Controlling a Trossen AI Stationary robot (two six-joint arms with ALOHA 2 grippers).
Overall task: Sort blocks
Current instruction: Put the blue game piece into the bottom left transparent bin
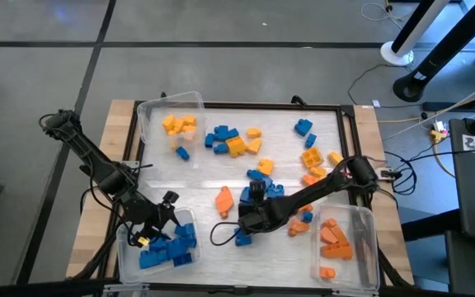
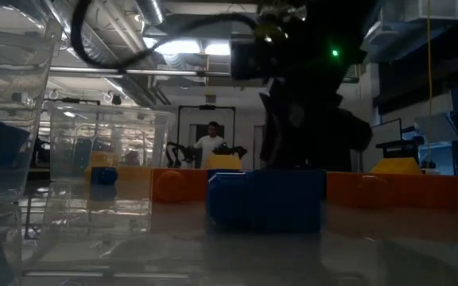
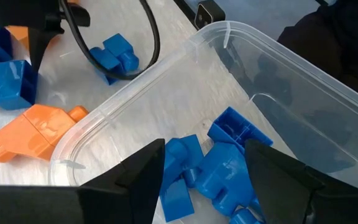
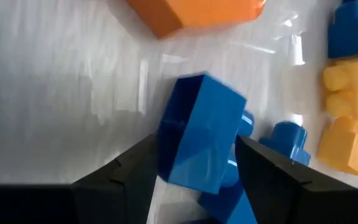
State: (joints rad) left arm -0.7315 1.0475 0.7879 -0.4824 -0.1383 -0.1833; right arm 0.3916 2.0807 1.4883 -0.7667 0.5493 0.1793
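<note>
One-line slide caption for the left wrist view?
Left claw open above the clear bin of blue blocks; an orange block lies outside on the table.

No legible text or labels anywhere.

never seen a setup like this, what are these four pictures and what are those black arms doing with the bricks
Two robot arms sort toy bricks by colour on a table. One picture looks straight down, one looks level across the tabletop, and two come from cameras on the arms' wrists. Loose blue, orange and yellow blocks lie mid-table. Clear bins hold sorted ones: yellow bin, orange bin, blue bin. The left gripper is open over the blue bin, holding nothing. The right gripper has its fingers on either side of a blue block on the table.
</note>
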